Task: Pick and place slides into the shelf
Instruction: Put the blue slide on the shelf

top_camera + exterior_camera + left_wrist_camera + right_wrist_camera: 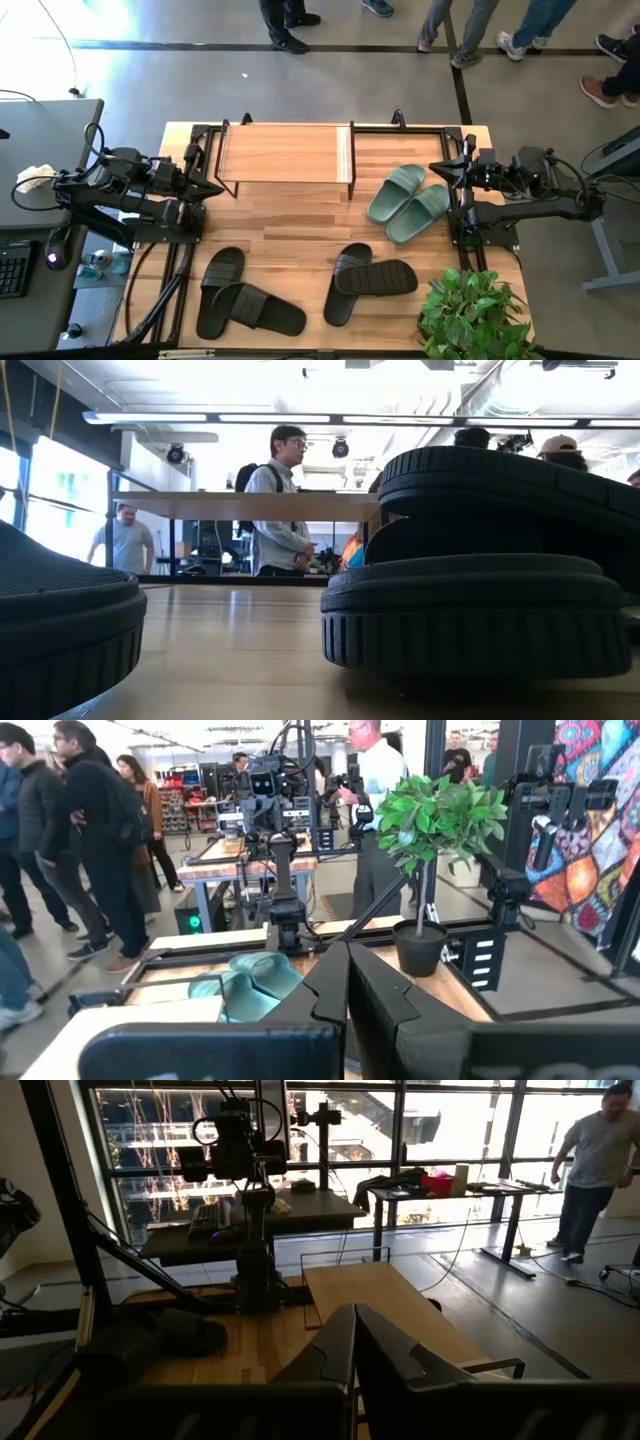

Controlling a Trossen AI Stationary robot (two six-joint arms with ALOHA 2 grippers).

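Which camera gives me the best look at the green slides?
The high view: both green slides lie whole and side by side on the table, right of the shelf, by the right gripper. The left wrist view shows them partly, behind its own fingers. The low and right wrist views don't show them.

High view: straight down over whole table [300,225]. Low view: tabletop level, very close behind black slides [470,600], facing room. Left wrist view faces across table toward plant [440,830]; right wrist view faces opposite way over shelf [380,1295]; each shows other arm
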